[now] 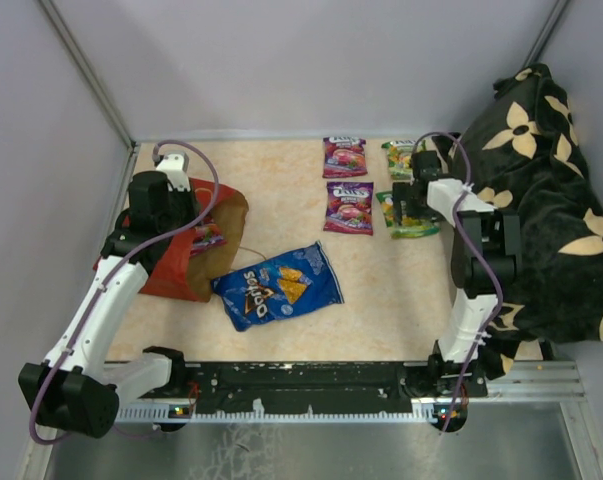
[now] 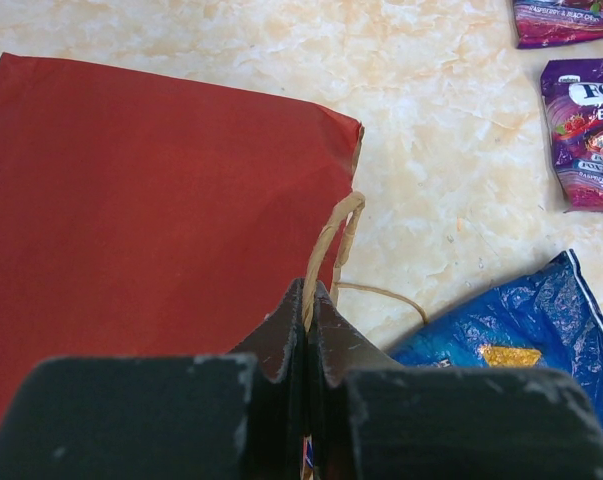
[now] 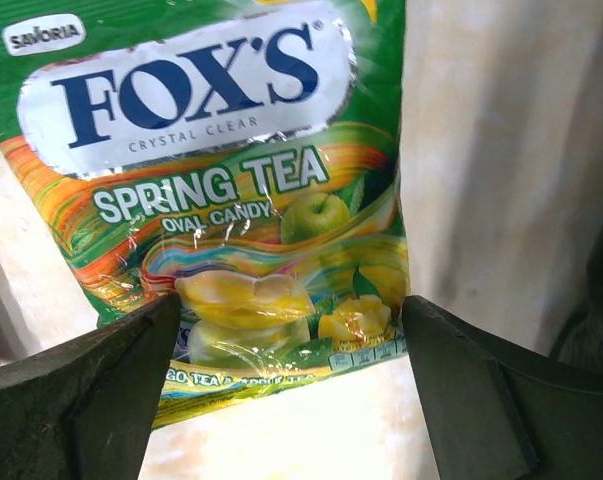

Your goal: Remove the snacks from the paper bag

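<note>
while the red paper bag (image 1: 176, 275) lies at nine o'clock with its handle (image 2: 333, 235) pinched in the left gripper (image 2: 308, 295), the blue doritos bag (image 1: 278, 285) rests at its four o'clock; the right gripper (image 3: 291, 305) hangs wide over the green packet (image 3: 221, 200) at two o'clock.

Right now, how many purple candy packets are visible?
3: far purple packet and near purple packet on the table; third purple packet at the paper bag mouth. Others may hide inside.
</note>
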### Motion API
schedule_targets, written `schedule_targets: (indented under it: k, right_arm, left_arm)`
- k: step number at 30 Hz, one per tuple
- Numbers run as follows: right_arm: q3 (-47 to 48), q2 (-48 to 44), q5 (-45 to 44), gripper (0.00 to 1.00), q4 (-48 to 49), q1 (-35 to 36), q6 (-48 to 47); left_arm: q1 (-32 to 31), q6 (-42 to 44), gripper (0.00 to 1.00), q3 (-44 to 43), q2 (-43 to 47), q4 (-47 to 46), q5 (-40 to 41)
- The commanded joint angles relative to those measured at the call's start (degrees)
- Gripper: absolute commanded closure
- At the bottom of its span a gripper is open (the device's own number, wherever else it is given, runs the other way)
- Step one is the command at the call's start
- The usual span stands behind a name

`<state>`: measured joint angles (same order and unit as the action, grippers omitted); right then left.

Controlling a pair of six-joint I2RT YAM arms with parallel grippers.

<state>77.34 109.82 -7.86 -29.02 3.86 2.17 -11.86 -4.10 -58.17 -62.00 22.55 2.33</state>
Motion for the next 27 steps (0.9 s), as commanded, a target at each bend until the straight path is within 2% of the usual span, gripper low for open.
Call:
schedule_targets:
  k: [1, 5, 8, 10, 13, 15, 19, 23, 27]
  right_arm:
    - [-2.31, -4.88, -4.07, 0.06, -4.23, -0.92, 1.25]
    - [0.86, -9.70, -5.54, 0.01, -4.05, -0.71, 3.67]
    - [-0.85, -20.92, -1.68, 0.01, 2.24, 2.24, 6.59]
    - [-5.38, -27.02, 8.13, 0.01, 8.78, 4.43, 9.72]
    - [-15.40, -31.77, 28.26, 0.02, 18.82, 7.49, 17.13]
    - [-21.34, -32.78, 32.20, 0.07, 23.71, 11.53, 19.14]
    - [-27.64, -29.87, 32.92, 0.15, 27.65, 19.18, 17.79]
    - [-31.50, -26.34, 35.72, 0.19, 33.11, 21.33, 18.89]
    - [-31.81, -23.95, 36.88, 0.24, 34.38, 22.01, 18.57]
  left_arm:
    - [0.25, 0.07, 0.98, -1.55, 0.13, -0.40, -0.31]
    - [0.25, 0.06, 0.98, -1.68, -0.05, -0.31, -0.37]
    - [0.27, 0.10, 0.98, -1.70, -0.01, -0.23, -0.18]
    - [0.26, 0.03, 0.98, -1.69, 0.10, -0.22, 0.14]
    - [0.28, 0.14, 0.98, -1.68, 0.17, -0.22, 0.48]
    - [0.32, 0.14, 0.98, -1.68, 0.12, -0.22, 0.39]
    - [0.29, 0.06, 0.98, -1.89, 0.16, -0.05, 0.05]
    - [0.30, 0.07, 0.99, -1.64, 0.80, -0.22, 0.33]
    - [0.26, 0.01, 0.99, -1.68, 1.09, -0.20, 0.22]
